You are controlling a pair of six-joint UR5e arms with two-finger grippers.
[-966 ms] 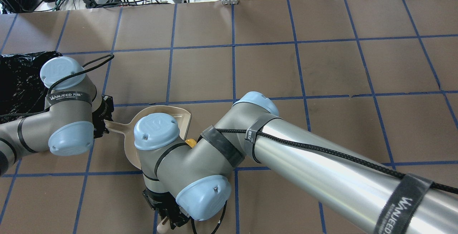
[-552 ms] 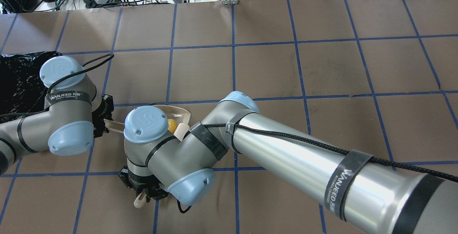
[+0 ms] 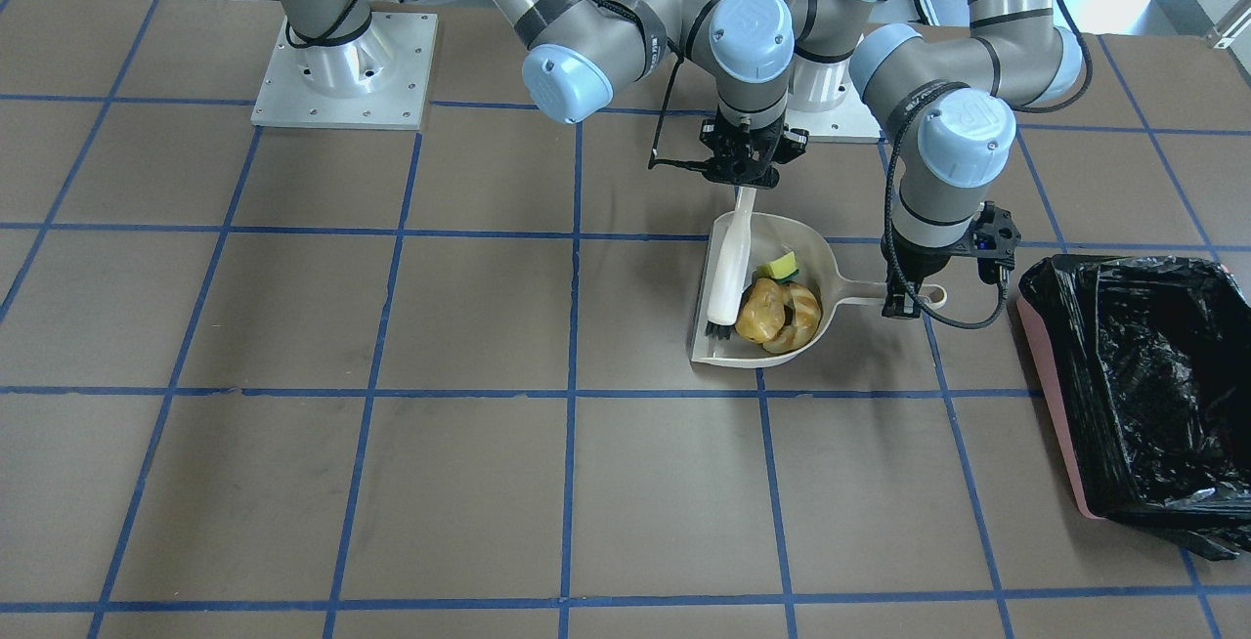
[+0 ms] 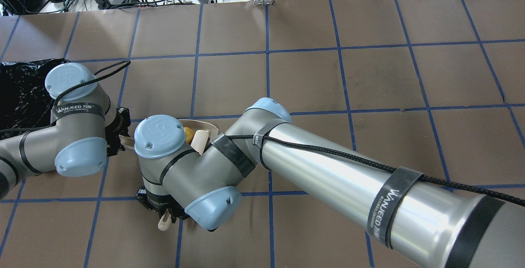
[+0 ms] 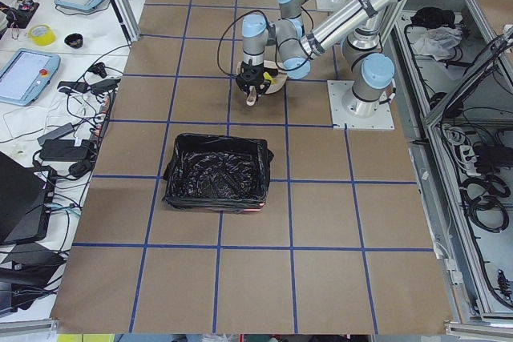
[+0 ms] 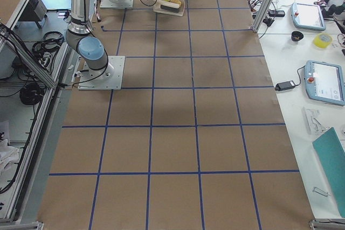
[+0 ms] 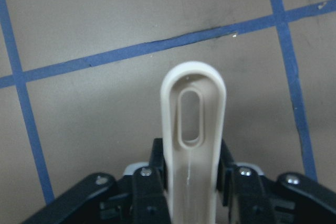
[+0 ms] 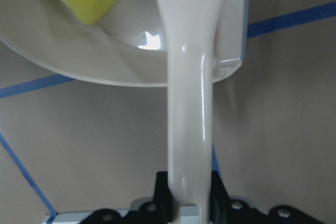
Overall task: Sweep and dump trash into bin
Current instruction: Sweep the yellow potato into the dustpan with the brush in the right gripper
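Trash (image 3: 779, 312) lies in dustpan (image 3: 721, 353) clamped by left hand (image 3: 899, 305); right hand (image 3: 748, 175) clamps brush (image 3: 731, 268).

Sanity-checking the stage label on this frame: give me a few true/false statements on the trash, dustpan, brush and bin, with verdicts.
1. The golden-brown potato-shaped lump, the curved tan croissant-like piece and the yellow sponge with a green side all lie in the beige plastic dustpan. True.
2. The left claw holds the white brush. False: it is shut on the dustpan's handle; the right claw holds the brush.
3. The dustpan is tipped over the pink bin lined with a black plastic bag. False: it sits level on the brown table, apart from the bin.
4. The brush's bristles lie inside the dustpan. True.
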